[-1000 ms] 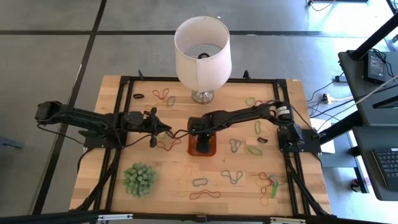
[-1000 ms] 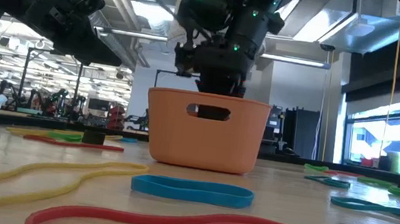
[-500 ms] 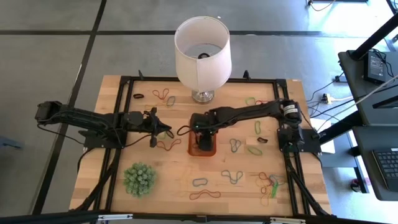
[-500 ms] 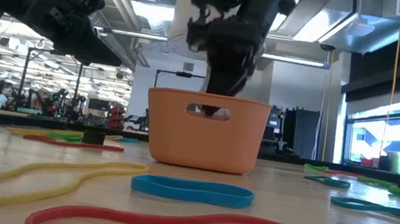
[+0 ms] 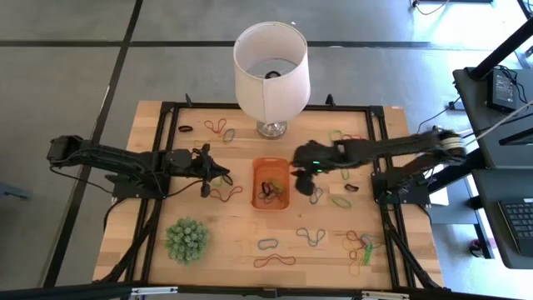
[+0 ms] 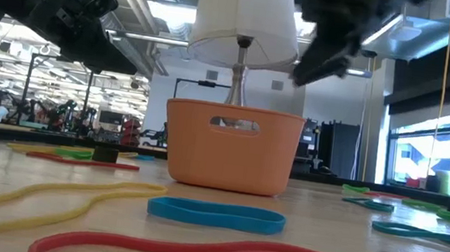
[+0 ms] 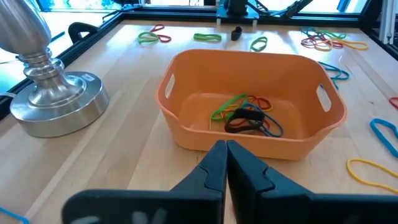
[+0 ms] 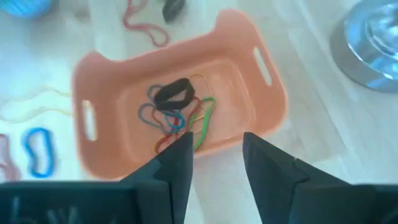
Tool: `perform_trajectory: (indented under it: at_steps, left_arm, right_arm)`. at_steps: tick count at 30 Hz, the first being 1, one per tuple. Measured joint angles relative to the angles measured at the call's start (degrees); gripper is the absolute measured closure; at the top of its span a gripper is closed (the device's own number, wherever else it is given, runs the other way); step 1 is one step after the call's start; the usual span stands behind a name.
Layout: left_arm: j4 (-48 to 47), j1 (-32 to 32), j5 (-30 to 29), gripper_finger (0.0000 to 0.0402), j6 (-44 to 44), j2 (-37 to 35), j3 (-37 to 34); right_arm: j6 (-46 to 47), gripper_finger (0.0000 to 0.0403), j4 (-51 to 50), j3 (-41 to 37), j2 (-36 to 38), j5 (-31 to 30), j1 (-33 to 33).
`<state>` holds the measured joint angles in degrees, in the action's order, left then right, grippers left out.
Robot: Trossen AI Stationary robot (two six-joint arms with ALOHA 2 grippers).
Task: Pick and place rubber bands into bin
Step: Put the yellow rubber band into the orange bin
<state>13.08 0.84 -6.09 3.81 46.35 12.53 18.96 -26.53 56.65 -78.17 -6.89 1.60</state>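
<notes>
Orange bin (image 5: 271, 184) sits mid-table, several bands (image 7: 247, 117) already inside. Right gripper (image 5: 301, 177), empty with fingers apart, hovers just right of it. Left gripper (image 5: 218, 177) waits closed, left. Best next target: loose band (image 5: 315, 195) nearby; descend straight, pinch one strand.

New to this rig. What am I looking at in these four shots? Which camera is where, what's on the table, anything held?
Two dark robot arms work at a wooden table. One camera looks straight down from above, one sits at table-top level, and one rides on each wrist.

In the middle stands the orange bin, with a few rubber bands in the bin. More loose rubber bands lie scattered across the wood. A white lamp stands at the far edge, and a spiky green ball plant sits near the front.

The left gripper waits beside the bin, fingers shut and holding nothing. The right gripper hangs just off the bin's other side, fingers open and empty.
</notes>
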Motion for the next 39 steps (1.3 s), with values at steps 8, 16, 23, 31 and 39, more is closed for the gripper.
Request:
perform_trajectory:
  at_steps: [8, 16, 23, 31, 39]
  left_arm:
    - [0.0, 0.0, 0.0, 0.0393, -0.1, 0.0, 0.0]
    - [-0.9, -0.2, 0.1, 0.0400, -1.7, 0.1, 2.0]
    - [-17.7, -5.2, -9.1, 0.0400, -1.7, 6.3, 13.8]
    - [-28.7, -12.2, -13.3, 0.0399, -1.6, 20.7, 30.7]
    - [-38.6, -18.9, -13.2, 0.0395, -1.5, 35.1, 45.8]
  right_arm:
    - [7.9, 0.0270, 12.9, -23.4, 21.2, -7.7, 6.1]
    - [7.4, 0.0289, 48.2, -48.5, 25.8, -10.0, 12.2]
    - [9.4, 0.0306, 57.5, -56.2, 25.8, -10.0, 13.0]
    - [9.0, 0.0308, 57.5, -56.2, 25.8, -10.0, 13.0]
    - [9.3, 0.0308, 57.4, -56.2, 25.8, -9.9, 13.0]
